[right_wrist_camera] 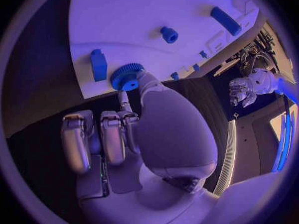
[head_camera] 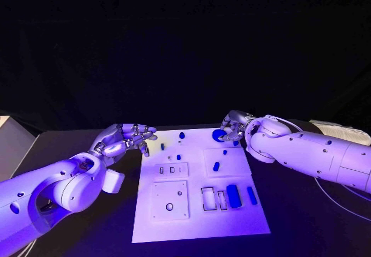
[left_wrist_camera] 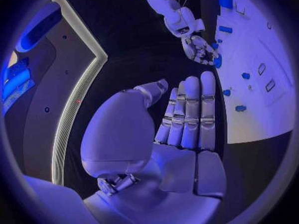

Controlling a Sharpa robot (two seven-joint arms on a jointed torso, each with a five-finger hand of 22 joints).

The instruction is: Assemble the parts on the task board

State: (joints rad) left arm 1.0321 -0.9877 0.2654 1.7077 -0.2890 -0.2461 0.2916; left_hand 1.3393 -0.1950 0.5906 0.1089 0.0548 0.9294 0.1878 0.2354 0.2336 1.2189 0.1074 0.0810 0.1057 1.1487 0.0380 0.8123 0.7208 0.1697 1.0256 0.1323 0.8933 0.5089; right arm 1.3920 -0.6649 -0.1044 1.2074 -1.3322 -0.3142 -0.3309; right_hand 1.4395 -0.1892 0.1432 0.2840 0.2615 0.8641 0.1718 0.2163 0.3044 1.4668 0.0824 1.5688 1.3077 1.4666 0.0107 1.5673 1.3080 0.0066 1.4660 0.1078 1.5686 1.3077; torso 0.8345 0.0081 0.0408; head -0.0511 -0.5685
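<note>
The white task board (head_camera: 197, 219) lies in the middle of the black table. My right hand (head_camera: 234, 127) is at the board's far edge and pinches a blue gear (head_camera: 220, 134) between thumb and a finger; in the right wrist view the gear (right_wrist_camera: 127, 76) sits just over that edge, with the other fingers (right_wrist_camera: 93, 139) curled in. My left hand (head_camera: 127, 136) hovers by the board's far left corner, and its fingers (left_wrist_camera: 190, 114) are loosely curled with nothing in them. Small blue pegs (head_camera: 182, 135) (head_camera: 225, 152) stand on the board, and two long blue pieces (head_camera: 234, 195) (head_camera: 252, 195) lie near its right side.
A square plate with a hole (head_camera: 170, 201) and rectangular slots (head_camera: 208, 198) sit on the near half of the board. A pale box (head_camera: 12, 147) stands at the table's left edge. A white object (head_camera: 336, 128) and a cable (head_camera: 334, 199) lie to the right.
</note>
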